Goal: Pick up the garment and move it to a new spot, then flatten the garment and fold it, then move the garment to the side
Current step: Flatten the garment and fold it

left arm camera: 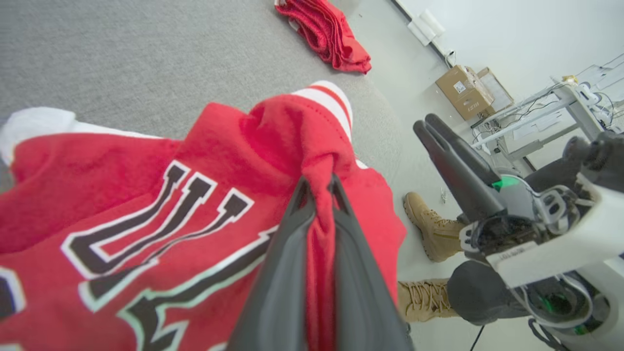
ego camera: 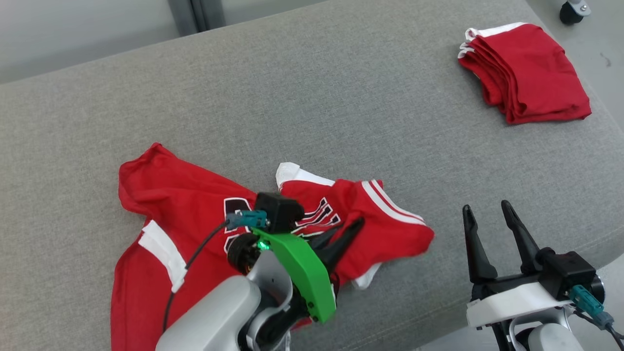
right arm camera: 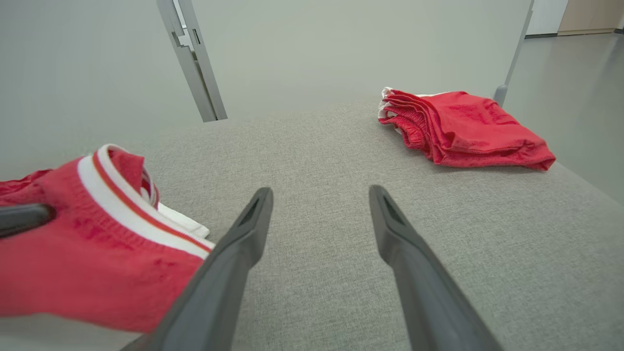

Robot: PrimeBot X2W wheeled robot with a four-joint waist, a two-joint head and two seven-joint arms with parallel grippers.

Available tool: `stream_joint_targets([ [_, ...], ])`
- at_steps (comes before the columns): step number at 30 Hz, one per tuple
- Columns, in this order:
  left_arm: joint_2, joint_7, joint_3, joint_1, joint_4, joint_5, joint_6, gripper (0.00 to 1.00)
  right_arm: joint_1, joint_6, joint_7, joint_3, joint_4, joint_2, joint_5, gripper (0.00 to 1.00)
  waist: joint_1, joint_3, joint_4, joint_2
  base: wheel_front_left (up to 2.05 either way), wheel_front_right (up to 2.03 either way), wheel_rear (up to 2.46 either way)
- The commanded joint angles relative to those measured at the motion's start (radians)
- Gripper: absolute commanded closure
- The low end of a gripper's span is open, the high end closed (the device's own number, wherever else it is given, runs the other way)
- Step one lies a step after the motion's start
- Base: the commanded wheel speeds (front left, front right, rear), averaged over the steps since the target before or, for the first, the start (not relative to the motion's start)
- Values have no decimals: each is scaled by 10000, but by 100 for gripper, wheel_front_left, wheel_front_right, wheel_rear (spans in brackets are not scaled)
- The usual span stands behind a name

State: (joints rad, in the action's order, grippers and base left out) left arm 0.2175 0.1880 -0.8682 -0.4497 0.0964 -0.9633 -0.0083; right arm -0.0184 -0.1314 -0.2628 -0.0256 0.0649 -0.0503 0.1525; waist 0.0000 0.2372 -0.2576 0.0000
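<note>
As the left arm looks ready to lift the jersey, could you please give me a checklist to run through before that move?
1. Grip: ok. The left gripper is shut on a fold of the jersey.
2. Layers pinched: cannot tell. The cloth is bunched between the fingers.
3. Right gripper: ok. It is open and apart from the jersey.
4. Landing spot: ok. The table has bare grey surface beyond the jersey.
5. Folded pile: ok. It lies at the far right corner, apart from the jersey.
6. Bystander: not ok. A person's boots stand on the floor by the table's edge.
</note>
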Motion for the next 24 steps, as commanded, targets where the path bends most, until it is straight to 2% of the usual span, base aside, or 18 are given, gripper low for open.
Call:
stream_joint_targets([
  [1,-36,-150,217,-426,395,47,82,100,173,16,-25,-77,-28,-5,-83,0,0,325,-245,0,0,0,0],
  [2,-96,-256,314,-642,807,159,136,100,249,16,-25,-98,-19,-6,-61,0,0,453,-341,0,0,0,0],
  [3,-206,-356,433,-749,1142,137,196,94,311,16,-25,-118,-22,-9,-37,0,0,567,-426,0,0,0,0],
  [4,-400,-467,554,-902,1532,65,235,80,367,16,-25,-130,-33,-5,9,0,0,711,-530,0,0,0,0],
  [6,-501,-716,833,-1403,2277,145,262,82,469,16,-25,-211,-21,-3,52,0,0,977,-746,0,0,0,0],
  [8,-562,-885,1020,-1856,3054,236,304,75,513,16,-25,-199,-1,-6,131,0,0,1171,-912,0,0,0,0],
  [9,-578,-980,1102,-2046,3445,270,314,64,523,16,-25,-203,15,-3,156,0,0,1255,-1003,0,0,0,0],
  [10,-556,-1130,1184,-2298,3816,374,354,23,525,16,-25,-204,29,-3,204,0,0,1323,-1080,0,0,0,0],
  [11,-526,-1274,1266,-2477,4058,438,389,0,533,16,-25,-217,33,-3,236,0,0,1376,-1144,0,0,0,0],
  [13,-514,-1567,1426,-2752,4618,551,430,0,520,16,-25,-206,49,-3,315,0,0,1419,-1236,0,0,0,0],
  [19,-476,-2237,1559,-3092,5486,699,171,0,353,16,-25,-126,97,-5,455,0,0,1237,-1197,0,0,0,0],
  [24,-146,-3166,1473,-3241,5364,1314,399,0,316,16,-25,-27,78,-6,378,0,0,929,-872,0,0,0,0],
])
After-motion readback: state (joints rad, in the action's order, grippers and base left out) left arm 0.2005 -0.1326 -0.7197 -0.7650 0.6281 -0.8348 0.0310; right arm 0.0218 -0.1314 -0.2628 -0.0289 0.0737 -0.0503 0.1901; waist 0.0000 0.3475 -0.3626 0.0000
